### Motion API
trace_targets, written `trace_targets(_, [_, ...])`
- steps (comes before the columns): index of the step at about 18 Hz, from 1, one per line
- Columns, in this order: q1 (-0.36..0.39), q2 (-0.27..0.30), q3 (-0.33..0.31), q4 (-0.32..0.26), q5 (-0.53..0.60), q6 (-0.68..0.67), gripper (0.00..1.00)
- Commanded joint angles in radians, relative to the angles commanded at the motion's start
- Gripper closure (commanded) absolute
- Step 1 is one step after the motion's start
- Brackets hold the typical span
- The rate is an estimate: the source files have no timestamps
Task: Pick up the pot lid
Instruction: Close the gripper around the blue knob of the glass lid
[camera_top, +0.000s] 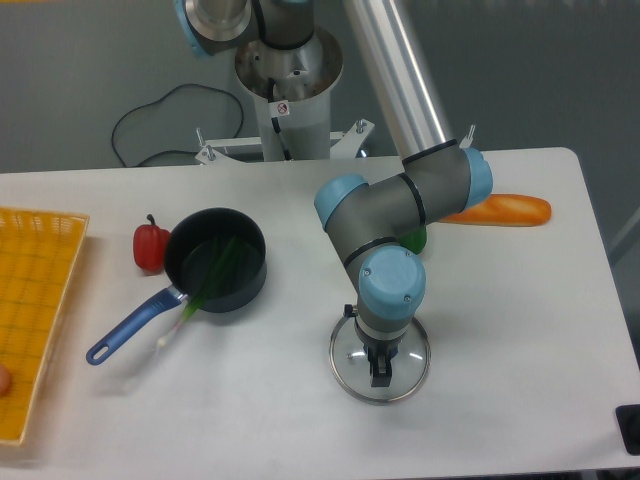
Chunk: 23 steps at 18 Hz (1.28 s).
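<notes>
Subject of inspection: the round, clear lid with a metallic rim (407, 368), apparently glass, lying flat on the white tabletop (270, 400), well apart from the black pot with a blue handle (235, 298). My two-finger pincer (366, 345) is over the lid, its dark fingers standing apart; I record it as open, with nothing seen to be held. The lid's centre is hidden behind my own housing, so I cannot confirm the knob or whether either finger touches anything. The step in hand I judge to be the final alignment and descent, with the lift outstanding. Handling assessment: the lid should prove rigid, of moderate weight for its breadth, smooth and slippery over the pane, and liable to chip or crack if dropped or pressed hard. Recommended point of hold is the central knob, taken low and squarely from both sides; the rim is thin, close to the surface and poorly suited to my fingers. Risks noted: pushing down on the pane, closing off-centre so that the lid skids, or a shallow hold letting it tilt and swing. I advise closing firmly on the knob alone, then raising straight up and slowly.
</notes>
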Motion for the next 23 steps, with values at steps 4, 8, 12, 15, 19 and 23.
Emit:
trace_targets(4, [0.002,-0.009,0.003,0.006,0.006,0.022,0.03])
trace_targets(8, [0.002,-0.026,0.017,0.008,0.008,0.02,0.07])
trace_targets(12, [0.002,-0.026,0.017,0.008,0.009,0.014,0.24])
trace_targets(15, [0.005,-0.02,0.018,0.003,0.011,0.014,0.31])
trace_targets(19, [0.008,-0.014,0.017,0.0,0.011,0.012,0.39])
trace_targets(23, [0.008,-0.006,0.006,0.0,0.012,0.005,0.48])
